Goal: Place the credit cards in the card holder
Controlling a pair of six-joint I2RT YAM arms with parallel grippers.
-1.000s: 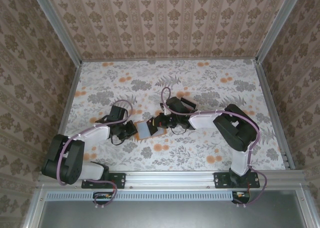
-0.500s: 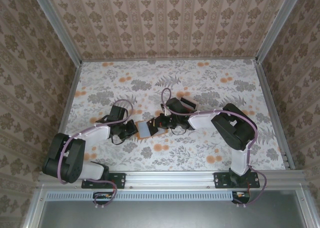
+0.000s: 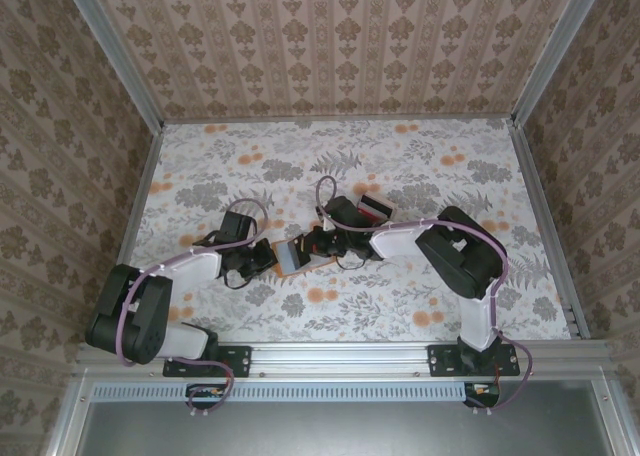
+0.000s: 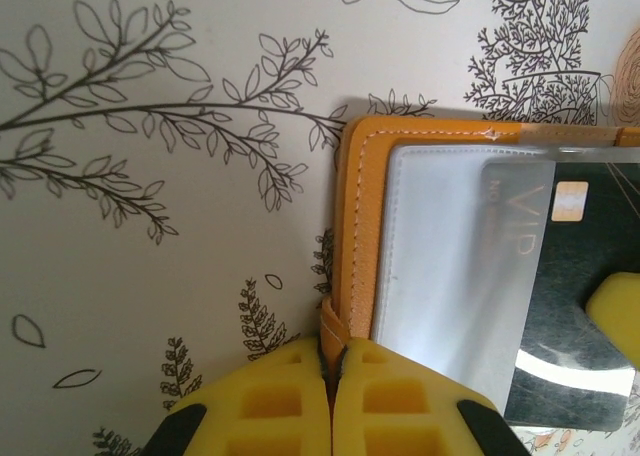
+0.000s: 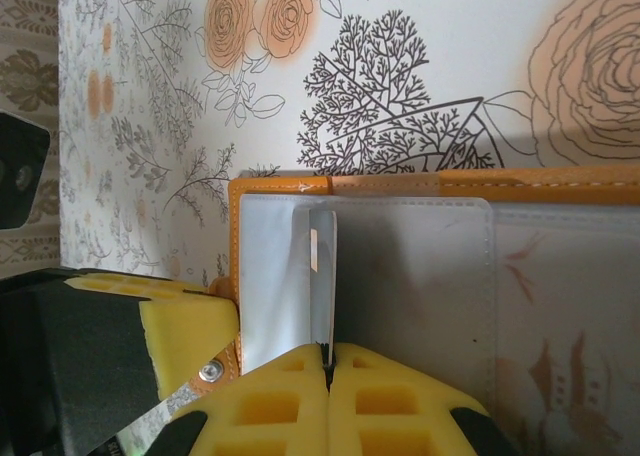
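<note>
Card holder (image 4: pixel 358 226): orange, likely soft and light; left tool (image 4: pixel 331 354) clenched on its edge. Credit card (image 4: pixel 560 276): thin, stiff, probably slippery; right tool (image 5: pixel 328 351) pinches its rim.

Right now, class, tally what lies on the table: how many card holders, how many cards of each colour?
orange card holder: 1
black card: 1, partly slid into the holder
red card: 1, lying apart from the holder
Total: 3. A dark edge beside the red card may be another card; too small to tell.
</note>
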